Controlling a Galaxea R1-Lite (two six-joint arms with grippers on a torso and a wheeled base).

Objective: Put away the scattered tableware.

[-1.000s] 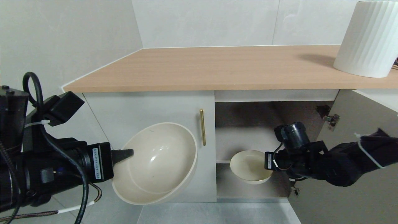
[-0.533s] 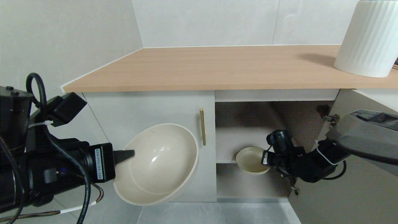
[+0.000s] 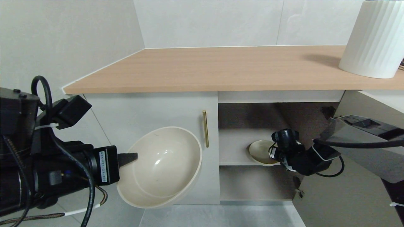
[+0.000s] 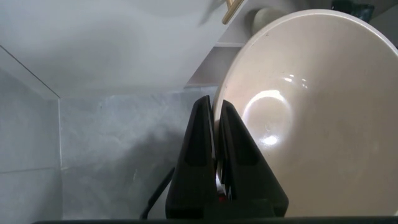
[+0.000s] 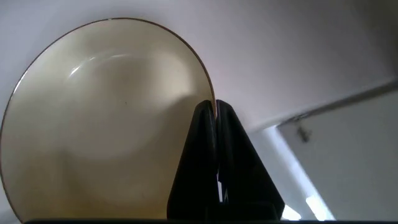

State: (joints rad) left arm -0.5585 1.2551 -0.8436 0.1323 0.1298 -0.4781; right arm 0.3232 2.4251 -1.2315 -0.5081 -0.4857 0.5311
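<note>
My left gripper [image 3: 127,156] is shut on the rim of a large cream bowl [image 3: 164,167], held tilted in front of the shut left cabinet door; the left wrist view shows the fingers pinching that large cream bowl [image 4: 311,118] at its edge, left gripper [image 4: 215,118]. My right gripper [image 3: 274,154] is shut on the rim of a small cream bowl [image 3: 260,152], which is over the middle shelf [image 3: 233,148] inside the open cabinet. In the right wrist view the small cream bowl [image 5: 106,118] has a thin dark rim, pinched by the right gripper [image 5: 216,115].
A wooden countertop [image 3: 221,67] runs above the cabinet, with a white ribbed container [image 3: 374,37] at its right end. The left door has a gold handle [image 3: 205,128]. The right cabinet door [image 3: 353,164] stands open beside my right arm. Below the shelf is a lower compartment [image 3: 252,183].
My right arm has carried the small bowl down and deeper into the cabinet, over the middle shelf. The left arm and large bowl shifted only slightly.
</note>
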